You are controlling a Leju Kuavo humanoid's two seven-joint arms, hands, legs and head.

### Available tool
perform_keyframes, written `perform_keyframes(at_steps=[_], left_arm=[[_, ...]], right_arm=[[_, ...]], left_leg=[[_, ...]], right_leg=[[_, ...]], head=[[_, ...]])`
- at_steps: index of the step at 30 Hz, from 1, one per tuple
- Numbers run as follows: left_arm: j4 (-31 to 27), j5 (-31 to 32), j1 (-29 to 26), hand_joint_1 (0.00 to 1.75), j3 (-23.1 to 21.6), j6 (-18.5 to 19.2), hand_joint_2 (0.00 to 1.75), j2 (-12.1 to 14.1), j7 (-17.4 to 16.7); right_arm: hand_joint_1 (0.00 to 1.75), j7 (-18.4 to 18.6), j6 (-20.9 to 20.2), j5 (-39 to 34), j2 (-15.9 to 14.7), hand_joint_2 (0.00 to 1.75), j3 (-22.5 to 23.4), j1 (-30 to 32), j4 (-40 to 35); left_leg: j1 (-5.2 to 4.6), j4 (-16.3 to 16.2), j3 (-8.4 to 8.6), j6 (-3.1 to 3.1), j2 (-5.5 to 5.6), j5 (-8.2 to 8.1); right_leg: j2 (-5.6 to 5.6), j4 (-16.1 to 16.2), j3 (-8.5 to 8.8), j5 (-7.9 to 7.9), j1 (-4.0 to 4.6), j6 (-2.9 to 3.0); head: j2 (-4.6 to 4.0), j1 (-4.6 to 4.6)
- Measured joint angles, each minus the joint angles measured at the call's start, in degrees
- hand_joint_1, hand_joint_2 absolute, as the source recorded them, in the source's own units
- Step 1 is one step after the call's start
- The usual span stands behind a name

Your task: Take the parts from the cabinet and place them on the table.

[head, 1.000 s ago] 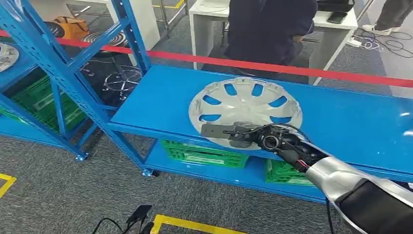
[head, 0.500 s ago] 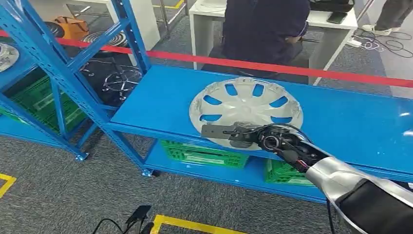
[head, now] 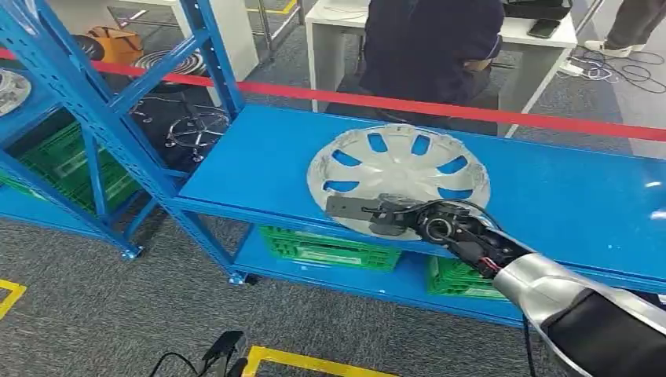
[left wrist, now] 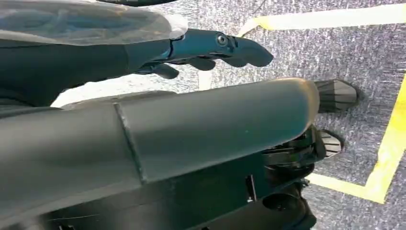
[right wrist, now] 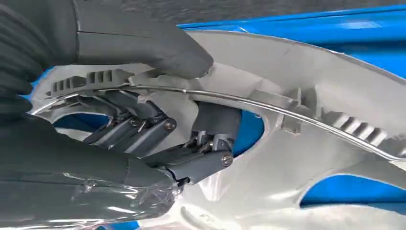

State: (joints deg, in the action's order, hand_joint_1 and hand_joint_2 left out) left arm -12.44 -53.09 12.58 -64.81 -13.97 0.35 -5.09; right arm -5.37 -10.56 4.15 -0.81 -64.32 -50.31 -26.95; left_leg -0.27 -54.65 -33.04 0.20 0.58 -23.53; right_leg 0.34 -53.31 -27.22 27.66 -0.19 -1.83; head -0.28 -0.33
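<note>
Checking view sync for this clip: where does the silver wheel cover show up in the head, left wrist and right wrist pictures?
Head view: the wheel cover lies on the blue shelf, its near rim at the right hand.
Left wrist view: not in it.
Right wrist view: the wheel cover runs across the picture, the right hand gripping its rim.
Shared landmark: the blue shelf.

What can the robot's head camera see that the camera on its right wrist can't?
The head view takes in the whole round silver plastic wheel cover lying on the blue metal shelf, the green plastic crates underneath, the red barrier tape and a person in dark clothes at a white table. The right wrist view shows, up close, the thick grey thumb on one side of the cover's rim and the darker fingers on the other, pinching it beside a thin wire ring. Both show the right hand holding the cover over the blue shelf.
</note>
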Motion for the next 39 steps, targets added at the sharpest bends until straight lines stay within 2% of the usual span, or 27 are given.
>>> perform_keyframes(at_steps=[5, 14, 18, 24, 39], left_arm=[[0.0, -0.7, -0.5, 0.00, 0.0, -0.5, 0.00, 0.0, 0.7], [0.0, -1.2, -1.0, 0.00, 0.0, -1.1, 0.00, 0.0, 1.3], [0.0, -1.3, -1.1, 0.00, 0.0, -1.2, 0.00, 0.2, 1.4], [0.0, -1.4, -1.4, 0.00, 0.0, -1.4, 0.00, 0.5, 1.4], [0.0, -1.7, -1.5, 0.00, 0.0, -1.0, 0.00, 0.9, 1.7]], right_arm=[[1.75, -8.0, 5.2, -7.1, -0.6, 1.75, 4.5, 0.0, -0.2], [1.75, -16.4, 11.9, -13.3, -0.9, 1.75, 13.1, 1.9, -5.1], [1.75, -18.3, 13.5, -15.2, -1.1, 1.75, 16.9, 3.6, -9.0], [1.75, -19.0, 14.7, -17.0, -1.7, 1.75, 22.0, 5.8, -15.6], [1.75, -20.2, 16.3, -17.8, -2.9, 1.75, 29.5, 10.4, -29.8]], left_leg=[[0.00, 0.0, 0.00, 0.00, 0.00, 0.00], [0.00, 0.0, 0.00, 0.00, -0.01, 0.00], [0.00, 0.0, 0.00, 0.00, -0.01, 0.00], [0.00, 0.0, -0.01, 0.00, -0.02, 0.00], [0.00, 0.0, -0.02, 0.00, -0.02, 0.00]], right_leg=[[0.00, 0.0, 0.00, -0.01, 0.00, -0.01], [0.00, 0.0, -0.02, -0.01, 0.00, -0.01], [0.01, 0.0, -0.04, -0.01, 0.01, -0.01], [0.01, 0.0, -0.05, -0.01, 0.00, -0.01], [0.01, 0.0, -0.07, -0.01, 0.00, -0.01]], head=[[0.00, 0.02], [0.00, 0.00], [0.00, 0.00], [0.00, 0.00], [0.00, 0.00]])
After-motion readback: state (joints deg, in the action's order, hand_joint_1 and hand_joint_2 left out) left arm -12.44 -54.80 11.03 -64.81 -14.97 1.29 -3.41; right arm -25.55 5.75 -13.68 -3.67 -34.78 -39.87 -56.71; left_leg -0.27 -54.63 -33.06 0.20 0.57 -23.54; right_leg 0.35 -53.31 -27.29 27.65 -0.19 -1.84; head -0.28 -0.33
